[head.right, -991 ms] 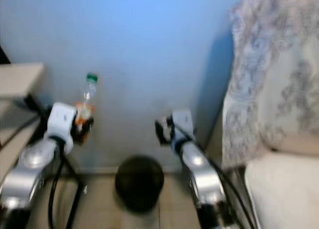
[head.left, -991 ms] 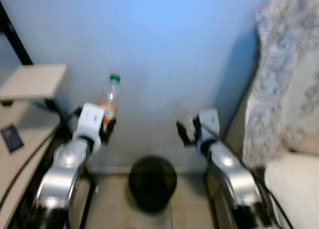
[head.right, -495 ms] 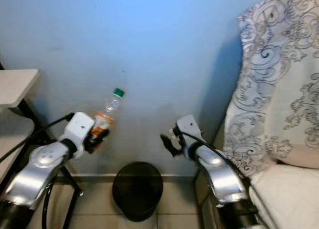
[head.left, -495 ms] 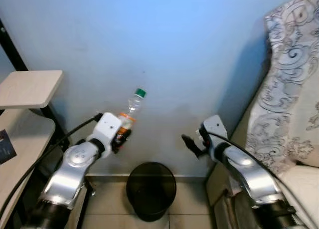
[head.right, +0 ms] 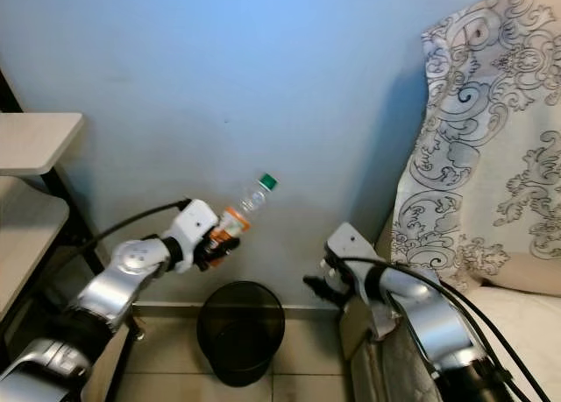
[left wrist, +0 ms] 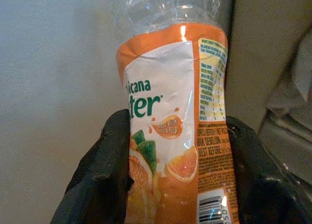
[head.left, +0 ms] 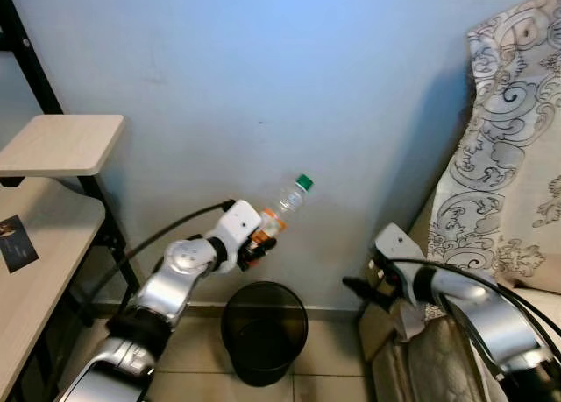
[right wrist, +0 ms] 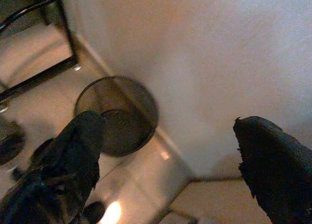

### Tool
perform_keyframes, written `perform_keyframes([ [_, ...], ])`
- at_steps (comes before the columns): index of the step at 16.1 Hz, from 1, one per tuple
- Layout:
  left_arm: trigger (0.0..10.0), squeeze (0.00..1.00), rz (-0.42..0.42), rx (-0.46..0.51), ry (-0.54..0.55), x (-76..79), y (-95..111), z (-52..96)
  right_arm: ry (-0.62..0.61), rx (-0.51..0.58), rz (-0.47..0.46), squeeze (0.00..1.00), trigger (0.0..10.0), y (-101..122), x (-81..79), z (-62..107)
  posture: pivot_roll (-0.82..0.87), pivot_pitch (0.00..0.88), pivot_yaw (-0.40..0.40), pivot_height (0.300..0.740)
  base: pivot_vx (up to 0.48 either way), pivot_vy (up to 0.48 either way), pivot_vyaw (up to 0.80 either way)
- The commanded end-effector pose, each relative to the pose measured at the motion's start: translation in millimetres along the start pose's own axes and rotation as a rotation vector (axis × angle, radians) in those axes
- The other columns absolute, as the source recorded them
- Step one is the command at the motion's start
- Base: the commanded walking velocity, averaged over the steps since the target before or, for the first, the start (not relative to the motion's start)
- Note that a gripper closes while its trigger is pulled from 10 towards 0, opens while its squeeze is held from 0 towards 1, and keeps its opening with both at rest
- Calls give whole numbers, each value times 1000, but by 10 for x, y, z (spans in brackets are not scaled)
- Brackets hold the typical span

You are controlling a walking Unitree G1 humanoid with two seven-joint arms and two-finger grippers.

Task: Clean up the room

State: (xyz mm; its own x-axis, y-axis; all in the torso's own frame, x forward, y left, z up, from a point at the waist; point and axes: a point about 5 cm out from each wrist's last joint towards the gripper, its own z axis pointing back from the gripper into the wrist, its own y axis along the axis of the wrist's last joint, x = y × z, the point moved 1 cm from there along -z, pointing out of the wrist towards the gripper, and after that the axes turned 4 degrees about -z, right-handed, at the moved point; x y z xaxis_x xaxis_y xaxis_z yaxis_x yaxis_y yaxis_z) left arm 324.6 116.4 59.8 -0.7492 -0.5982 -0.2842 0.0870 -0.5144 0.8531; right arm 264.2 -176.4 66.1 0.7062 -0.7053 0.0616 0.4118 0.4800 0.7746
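Bottle (head.left: pixel 279 211) sat clamped by its orange label between the left gripper's (head.left: pixel 255 249) fingers, tilted, with the bin (head.left: pixel 264 330) directly below. Releasing cleanly likely required lowering first. Right gripper (head.left: pixel 358 287) hung spread wide, empty.

Clear glossy plastic bottle (head.left: pixel 282 211), matt black bin (head.left: pixel 264 332), pale wood shelf (head.left: pixel 60 144).

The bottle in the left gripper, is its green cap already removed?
No, the bottle held by the left gripper has its green cap on its neck.
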Motion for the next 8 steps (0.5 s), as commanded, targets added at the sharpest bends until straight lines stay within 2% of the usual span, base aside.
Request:
perform_keyframes([
  [1, 10000, 0, -55, 19, -37, 43, 97, -118, 25, -15, 10, 0, 10000, -2, 29, 111, -76, 0, -52, 740, 0, 0, 0],
  [4, 10000, 0, -169, -22, -106, 158, 61, -231, 44, -13, 30, 0, 10000, 27, 54, 194, -92, 0, -58, 740, 0, 0, 0],
  [6, 10000, 0, -221, -49, -81, 145, 25, -247, 40, -17, 26, 0, 10000, 33, 59, 200, -92, 0, -58, 740, 0, 0, 0],
  [8, 10000, 0, -222, -49, -89, 150, 10, -255, 46, -13, 17, 0, 10000, 36, 46, 202, -90, 0, -59, 740, 0, 0, 0],
])
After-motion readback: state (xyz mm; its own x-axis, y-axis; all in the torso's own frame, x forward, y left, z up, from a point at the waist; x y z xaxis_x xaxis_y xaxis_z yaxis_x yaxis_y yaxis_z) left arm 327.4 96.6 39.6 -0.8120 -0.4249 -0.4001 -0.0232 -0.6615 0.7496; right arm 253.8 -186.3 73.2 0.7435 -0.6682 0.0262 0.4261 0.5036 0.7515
